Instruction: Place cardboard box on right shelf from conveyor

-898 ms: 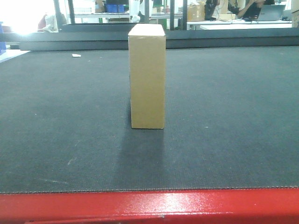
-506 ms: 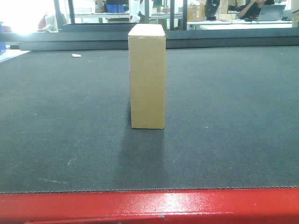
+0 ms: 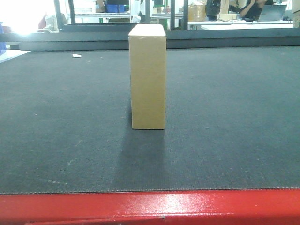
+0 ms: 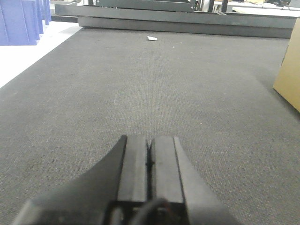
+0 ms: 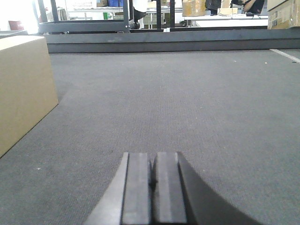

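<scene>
On my left, my left gripper [image 4: 149, 142] hangs low over the belt with its jaws pressed together on nothing. The cardboard box [image 4: 290, 77] shows only as a tan corner at the right edge of that wrist view, well apart from my fingertips.

In the middle, the front view has the box [image 3: 147, 77] standing upright on its small end, near the centre of the conveyor [image 3: 234, 117], touched by neither arm. I judge it light and fairly stiff, though its plain walls may dent under a hard pinch, and the smooth faces look slippery. Tall and narrow, it should tip easily. I would press in on its two broad sides at once, one arm to each, around mid-height or just below.

On my right, my right gripper [image 5: 152, 157] is likewise closed and empty, with the box [image 5: 23, 89] off to its left.

The belt is dark, matte and finely textured, so I expect it to grip the box's base. Blue bins [image 4: 21, 21] stand past its left edge, a white scrap [image 3: 76, 56] lies far back, and a glossy red frame [image 3: 150, 206] fronts it. I cannot pick out the right shelf in any view.
</scene>
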### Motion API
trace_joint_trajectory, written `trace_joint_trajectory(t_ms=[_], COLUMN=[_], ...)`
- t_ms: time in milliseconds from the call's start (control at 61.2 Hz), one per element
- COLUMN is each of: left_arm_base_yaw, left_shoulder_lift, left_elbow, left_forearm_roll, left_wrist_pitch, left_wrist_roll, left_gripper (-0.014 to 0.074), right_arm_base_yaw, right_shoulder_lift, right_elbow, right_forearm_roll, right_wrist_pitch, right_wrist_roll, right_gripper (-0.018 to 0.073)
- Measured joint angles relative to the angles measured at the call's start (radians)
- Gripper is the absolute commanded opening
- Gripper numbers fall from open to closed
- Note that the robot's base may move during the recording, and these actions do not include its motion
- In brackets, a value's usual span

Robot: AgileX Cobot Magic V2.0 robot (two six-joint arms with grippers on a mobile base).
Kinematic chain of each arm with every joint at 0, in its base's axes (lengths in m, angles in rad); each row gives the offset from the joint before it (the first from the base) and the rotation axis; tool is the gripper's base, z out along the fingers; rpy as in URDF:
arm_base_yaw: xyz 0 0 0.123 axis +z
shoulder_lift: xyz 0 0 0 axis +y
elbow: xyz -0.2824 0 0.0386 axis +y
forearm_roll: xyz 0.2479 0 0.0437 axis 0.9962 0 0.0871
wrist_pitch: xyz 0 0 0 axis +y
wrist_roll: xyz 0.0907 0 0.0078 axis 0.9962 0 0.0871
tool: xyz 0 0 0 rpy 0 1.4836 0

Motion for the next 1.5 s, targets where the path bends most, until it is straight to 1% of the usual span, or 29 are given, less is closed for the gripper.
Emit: trace_joint_trajectory(t_ms=[98, 163, 294, 343, 425, 457, 506, 539, 604, 637, 653, 702, 767, 865, 963, 1061, 1192, 1323, 1421, 1502], left_arm_base_yaw=[0.0, 0.0, 0.0, 0.0, 0.0, 0.0, 0.0, 0.0, 0.0, 0.0, 0.0, 0.0, 0.0, 0.0, 0.0, 0.0, 0.0, 0.0, 0.0, 0.0], left_shoulder_lift=[0.0, 0.0, 0.0, 0.0, 0.0, 0.0, 0.0, 0.0, 0.0, 0.0, 0.0, 0.0, 0.0, 0.0, 0.0, 0.0, 0.0, 0.0, 0.0, 0.0], left_elbow=[0.0, 0.0, 0.0, 0.0, 0.0, 0.0, 0.0, 0.0, 0.0, 0.0, 0.0, 0.0, 0.0, 0.0, 0.0, 0.0, 0.0, 0.0, 0.0, 0.0], left_forearm_roll=[0.0, 0.0, 0.0, 0.0, 0.0, 0.0, 0.0, 0.0, 0.0, 0.0, 0.0, 0.0, 0.0, 0.0, 0.0, 0.0, 0.0, 0.0, 0.0, 0.0], left_wrist_pitch=[0.0, 0.0, 0.0, 0.0, 0.0, 0.0, 0.0, 0.0, 0.0, 0.0, 0.0, 0.0, 0.0, 0.0, 0.0, 0.0, 0.0, 0.0, 0.0, 0.0], left_wrist_roll=[0.0, 0.0, 0.0, 0.0, 0.0, 0.0, 0.0, 0.0, 0.0, 0.0, 0.0, 0.0, 0.0, 0.0, 0.0, 0.0, 0.0, 0.0, 0.0, 0.0], left_gripper=[-0.0116, -0.0116, -0.0116, -0.0116, -0.0116, -0.0116, -0.0116, -0.0116, -0.0116, -0.0116, -0.0116, -0.0116, -0.0116, -0.0116, -0.0116, -0.0116, -0.0116, -0.0116, -0.0116, -0.0116], right_arm_base_yaw=[0.0, 0.0, 0.0, 0.0, 0.0, 0.0, 0.0, 0.0, 0.0, 0.0, 0.0, 0.002, 0.018, 0.073, 0.183, 0.293, 0.421, 0.532, 0.599, 0.636], right_shoulder_lift=[0.0, 0.0, 0.022, 0.061, 0.153, 0.194, 0.254, 0.299, 0.391, 0.438, 0.467, 0.541, 0.633, 0.772, 0.93, 1.073, 1.282, 1.499, 1.653, 1.759], right_elbow=[0.0, -0.021, -0.168, -0.228, -0.33, -0.363, -0.412, -0.44, -0.496, -0.526, -0.538, -0.594, -0.672, -0.811, -0.992, -1.164, -1.408, -1.655, -1.841, -1.971], right_forearm_roll=[0.0, 0.0, 0.0, 0.0, 0.0, 0.0, 0.0, 0.0, -0.002, -0.002, -0.004, -0.015, -0.036, -0.056, -0.063, -0.065, -0.092, -0.166, -0.222, -0.264], right_wrist_pitch=[-0.012, 0.016, 0.078, 0.098, 0.116, 0.12, 0.126, 0.131, 0.138, 0.145, 0.149, 0.17, 0.215, 0.293, 0.389, 0.487, 0.643, 0.797, 0.909, 0.998], right_wrist_roll=[0.0, 0.005, 0.005, 0.005, 0.007, 0.007, 0.007, 0.007, 0.007, 0.007, 0.007, 0.007, 0.007, 0.007, 0.014, 0.049, 0.166, 0.32, 0.421, 0.489], right_gripper=[0.006, 0.006, 0.0062, 0.0084, 0.0193, 0.0258, 0.0388, 0.046, 0.0591, 0.0642, 0.0651, 0.0631, 0.0633, 0.0633, 0.0633, 0.0633, 0.0633, 0.0633, 0.0633, 0.0633])
